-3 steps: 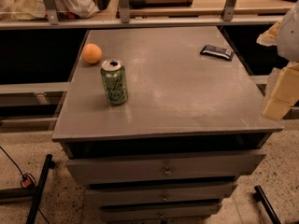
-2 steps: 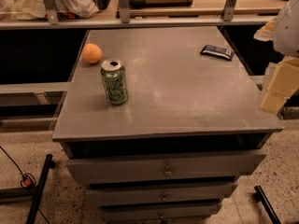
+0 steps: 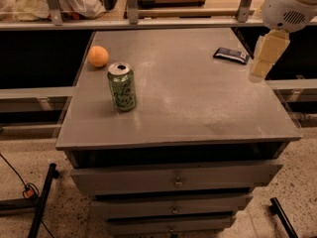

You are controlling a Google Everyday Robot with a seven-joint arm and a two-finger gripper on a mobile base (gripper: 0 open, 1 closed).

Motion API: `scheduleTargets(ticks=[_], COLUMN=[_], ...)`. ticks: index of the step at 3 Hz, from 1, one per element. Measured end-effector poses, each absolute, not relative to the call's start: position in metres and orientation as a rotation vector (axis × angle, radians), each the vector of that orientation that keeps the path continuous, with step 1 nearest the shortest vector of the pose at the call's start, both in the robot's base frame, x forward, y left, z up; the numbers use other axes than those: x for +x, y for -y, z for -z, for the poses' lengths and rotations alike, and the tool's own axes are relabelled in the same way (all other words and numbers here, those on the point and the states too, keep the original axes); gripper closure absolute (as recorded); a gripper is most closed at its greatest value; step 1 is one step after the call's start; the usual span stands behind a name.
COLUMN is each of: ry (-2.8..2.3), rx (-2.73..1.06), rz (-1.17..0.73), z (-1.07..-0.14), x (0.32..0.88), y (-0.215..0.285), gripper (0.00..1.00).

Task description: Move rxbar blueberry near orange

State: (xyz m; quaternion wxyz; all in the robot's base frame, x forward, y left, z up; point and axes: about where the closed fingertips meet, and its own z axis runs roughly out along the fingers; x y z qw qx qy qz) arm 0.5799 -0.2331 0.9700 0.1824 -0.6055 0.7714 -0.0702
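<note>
The rxbar blueberry [image 3: 231, 55] is a small flat dark bar lying near the far right edge of the grey cabinet top [image 3: 183, 98]. The orange [image 3: 98, 56] sits at the far left corner of the top. My gripper [image 3: 266, 58] hangs at the right side of the view, pale and cream-coloured, just right of the bar and slightly nearer than it, above the top's right edge. It holds nothing that I can see.
A green soda can [image 3: 122, 87] stands upright on the left part of the top, in front of the orange. Drawers [image 3: 176, 181] sit below the top. A shelf rail [image 3: 148, 21] with metal posts runs behind the cabinet.
My arm has moved back along the right edge, from beside the front right corner toward the bar. The bar, orange and can have not moved.
</note>
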Motion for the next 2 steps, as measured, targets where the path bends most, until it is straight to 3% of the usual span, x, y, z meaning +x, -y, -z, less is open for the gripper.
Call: scheduleTargets(ticks=[1, 2], ry=[-2.164, -2.141], rx=[-1.659, -1.619], rz=[0.25, 0.268], z=[-0.964, -0.977], x=[0.647, 0.661], y=[0.242, 0.246], gripper=[0.0, 0.0])
